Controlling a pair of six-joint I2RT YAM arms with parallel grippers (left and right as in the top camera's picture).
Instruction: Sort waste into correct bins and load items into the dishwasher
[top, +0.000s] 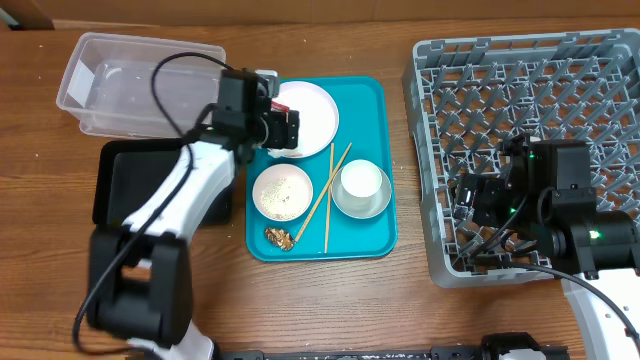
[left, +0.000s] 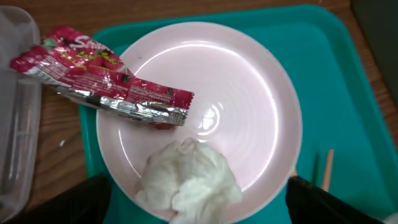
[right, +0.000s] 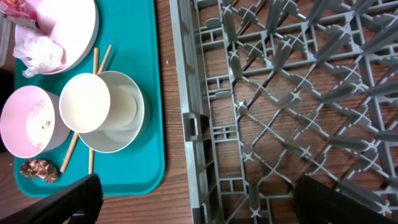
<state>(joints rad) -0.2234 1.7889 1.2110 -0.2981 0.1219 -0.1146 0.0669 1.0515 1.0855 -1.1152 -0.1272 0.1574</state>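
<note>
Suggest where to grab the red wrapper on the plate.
Pinch the red wrapper across its narrow width at the end overhanging the plate rim, coming from above. It lies long and fairly flat; that end is probably lifted clear.

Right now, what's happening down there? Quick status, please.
Left gripper open, over the plate with paper wad and red wrapper. Right gripper open, over the dish rack. Nothing held, nothing blocking.

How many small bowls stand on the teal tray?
2. The rice bowl lies left of the chopsticks; the other bowl, right of them, holds the cup. None seems hidden.
</note>
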